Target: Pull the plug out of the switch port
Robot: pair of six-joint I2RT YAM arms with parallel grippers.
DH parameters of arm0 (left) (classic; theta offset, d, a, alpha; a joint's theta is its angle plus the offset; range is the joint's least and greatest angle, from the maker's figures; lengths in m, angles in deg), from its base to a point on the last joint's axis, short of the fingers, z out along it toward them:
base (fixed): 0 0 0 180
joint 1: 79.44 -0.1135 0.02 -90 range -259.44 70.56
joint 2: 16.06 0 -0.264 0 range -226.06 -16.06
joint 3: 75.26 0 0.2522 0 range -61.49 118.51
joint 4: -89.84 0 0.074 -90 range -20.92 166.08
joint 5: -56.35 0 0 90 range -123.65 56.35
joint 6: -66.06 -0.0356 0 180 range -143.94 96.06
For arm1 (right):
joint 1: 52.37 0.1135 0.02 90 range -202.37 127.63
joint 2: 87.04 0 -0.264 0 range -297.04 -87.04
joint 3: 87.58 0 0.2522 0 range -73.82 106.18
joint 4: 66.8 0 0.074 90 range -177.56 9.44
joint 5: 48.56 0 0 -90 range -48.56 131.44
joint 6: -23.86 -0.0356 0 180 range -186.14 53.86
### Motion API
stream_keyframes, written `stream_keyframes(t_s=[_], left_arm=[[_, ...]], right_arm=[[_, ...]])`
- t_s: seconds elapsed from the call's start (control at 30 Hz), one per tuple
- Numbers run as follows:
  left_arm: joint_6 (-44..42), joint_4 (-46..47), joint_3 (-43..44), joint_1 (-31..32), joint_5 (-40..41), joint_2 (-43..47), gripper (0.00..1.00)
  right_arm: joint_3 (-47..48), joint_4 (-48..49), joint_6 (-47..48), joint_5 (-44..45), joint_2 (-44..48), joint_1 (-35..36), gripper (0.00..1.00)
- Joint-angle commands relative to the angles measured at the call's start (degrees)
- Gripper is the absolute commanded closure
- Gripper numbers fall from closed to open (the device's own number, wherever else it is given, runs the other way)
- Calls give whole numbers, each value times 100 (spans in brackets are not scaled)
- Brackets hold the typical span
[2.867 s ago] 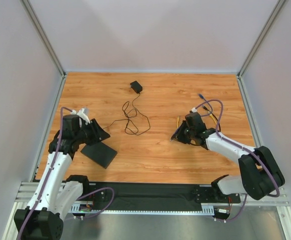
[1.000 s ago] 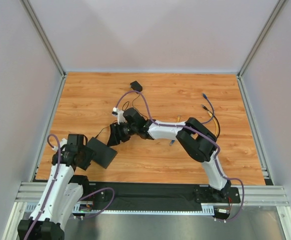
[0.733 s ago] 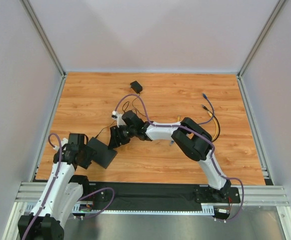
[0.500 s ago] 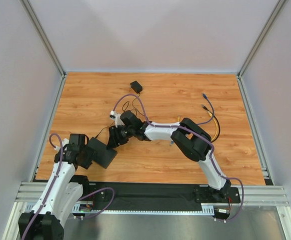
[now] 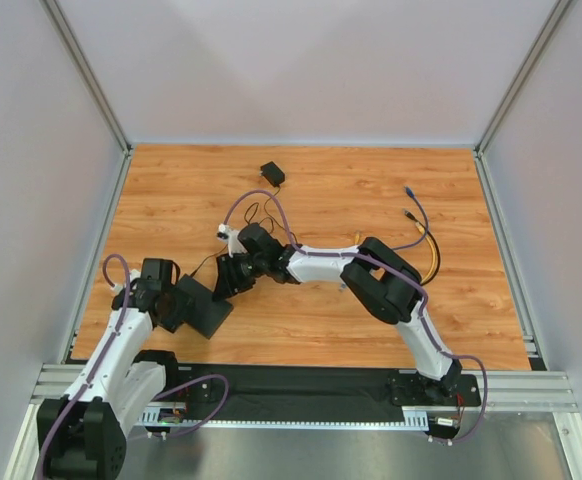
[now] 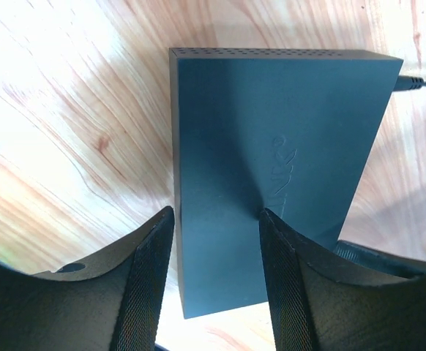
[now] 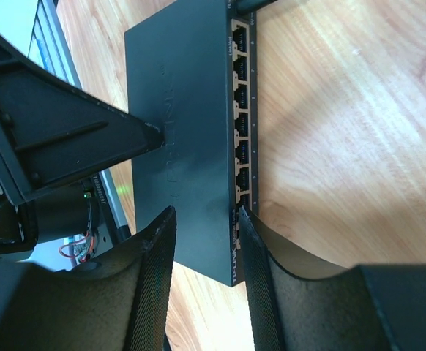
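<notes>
The switch [image 5: 204,311] [image 6: 271,161] is a flat black box lying on the wooden table at the front left. Its row of sockets [image 7: 240,110] faces the table's middle. The plug [image 6: 412,82] sits in the far corner, on a thin black lead. My left gripper [image 5: 169,300] [image 6: 217,214] is open over the switch's near end. One of its fingers [image 7: 88,139] rests on the top face. My right gripper [image 5: 225,277] [image 7: 207,212] is open too, its jaws narrow and over the socket-side corner, with nothing held.
A small black adapter block [image 5: 272,173] lies at the back, its lead coiled [image 5: 261,215] behind the right wrist. Yellow, blue and black cables [image 5: 423,240] lie at the right. Grey walls close in three sides, and a metal rail [image 5: 301,390] runs along the front.
The right gripper has crept left toward the switch and its jaws have widened. The left gripper has come down over the switch.
</notes>
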Motion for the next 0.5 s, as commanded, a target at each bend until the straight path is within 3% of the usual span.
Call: stream_keyframes(t_s=[0.0,0.27,0.47], left_arm=[[-352,-106,354,3,269,-226,42],[-897,-141,759,3,164,-850,42],[-897,-387,847,3,137,-562,42]], right_arm=[[160,19,-27,-191,-88,182,59],[-201,168,-45,-349,158,235,60],[-385,159,26,-210,404,182,60]])
